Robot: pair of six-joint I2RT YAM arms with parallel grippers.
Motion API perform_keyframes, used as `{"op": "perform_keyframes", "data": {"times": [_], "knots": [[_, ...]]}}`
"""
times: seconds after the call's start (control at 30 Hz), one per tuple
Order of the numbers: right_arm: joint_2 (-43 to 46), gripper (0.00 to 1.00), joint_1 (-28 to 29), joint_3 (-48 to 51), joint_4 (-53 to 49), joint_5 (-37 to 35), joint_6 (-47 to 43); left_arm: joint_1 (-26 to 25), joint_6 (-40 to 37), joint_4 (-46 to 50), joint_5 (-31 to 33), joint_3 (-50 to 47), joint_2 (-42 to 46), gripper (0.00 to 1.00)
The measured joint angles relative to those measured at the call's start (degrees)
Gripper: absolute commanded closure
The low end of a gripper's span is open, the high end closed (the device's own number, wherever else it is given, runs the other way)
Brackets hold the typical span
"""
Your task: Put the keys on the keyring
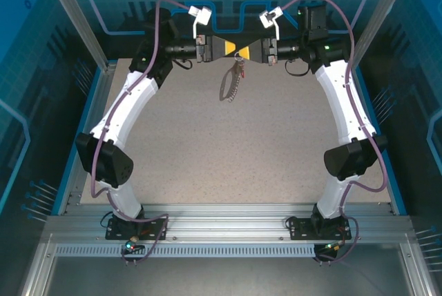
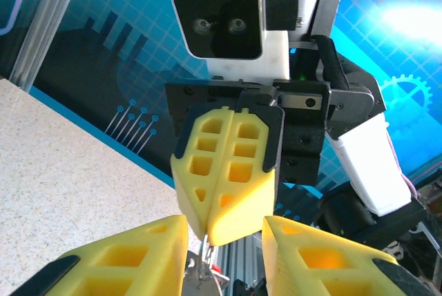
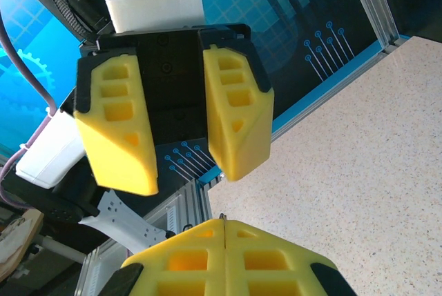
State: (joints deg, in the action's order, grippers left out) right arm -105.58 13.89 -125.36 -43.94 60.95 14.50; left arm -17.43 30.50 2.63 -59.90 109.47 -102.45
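At 12 o'clock over the bench (image 1: 207,144) the two hands meet tip to tip. The left hand (image 3: 185,172) is narrowly parted, with nothing between its yellow fingers. The right hand (image 2: 209,223) is pinched tight, with silvery metal of the keyring (image 1: 228,85) at its tips. The grey loop and its row of rings dangle toward 6 o'clock of the hands, and the red-headed key (image 1: 240,68) is at the top of the bunch.
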Motion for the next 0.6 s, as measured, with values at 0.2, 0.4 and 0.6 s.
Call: {"op": "perform_keyframes", "data": {"times": [0.2, 0.4, 0.6], "knots": [[-0.2, 1.0, 0.0, 0.0, 0.0, 0.0, 0.0, -0.9, 0.0, 0.1, -1.4, 0.0, 0.0, 0.65], [-0.2, 1.0, 0.0, 0.0, 0.0, -0.2, 0.0, -1.1, 0.0, 0.0, -1.7, -0.5, 0.0, 0.66], [-0.2, 1.0, 0.0, 0.0, 0.0, -0.8, 0.0, -1.1, 0.0, -0.3, -1.9, -1.7, 0.0, 0.64]]}}
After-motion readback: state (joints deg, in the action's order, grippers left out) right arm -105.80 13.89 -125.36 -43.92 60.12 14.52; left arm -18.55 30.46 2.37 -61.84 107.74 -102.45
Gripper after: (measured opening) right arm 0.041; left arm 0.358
